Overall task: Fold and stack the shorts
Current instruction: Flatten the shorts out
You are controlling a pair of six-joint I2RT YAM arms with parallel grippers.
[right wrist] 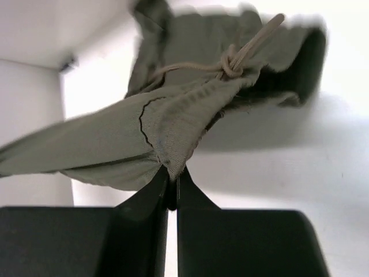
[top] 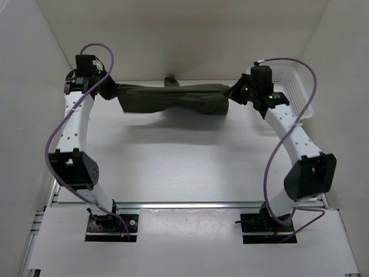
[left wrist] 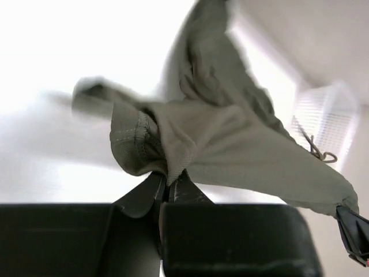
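The dark olive-green shorts [top: 173,99] hang stretched in the air between my two grippers, above the far part of the table. My left gripper [top: 109,90] is shut on the shorts' left end; in the left wrist view its jaws [left wrist: 169,183] pinch a hemmed corner of the fabric [left wrist: 230,144]. My right gripper [top: 236,92] is shut on the right end; in the right wrist view its jaws [right wrist: 172,176] pinch the ribbed waistband [right wrist: 173,121], with the knotted tan drawstring [right wrist: 230,64] above. The middle of the shorts sags slightly.
A white plastic mesh basket [top: 297,92] stands at the far right, just behind my right arm; it also shows in the left wrist view [left wrist: 323,121]. White walls close in at the back and both sides. The table's metal rail [top: 190,204] runs near the arm bases.
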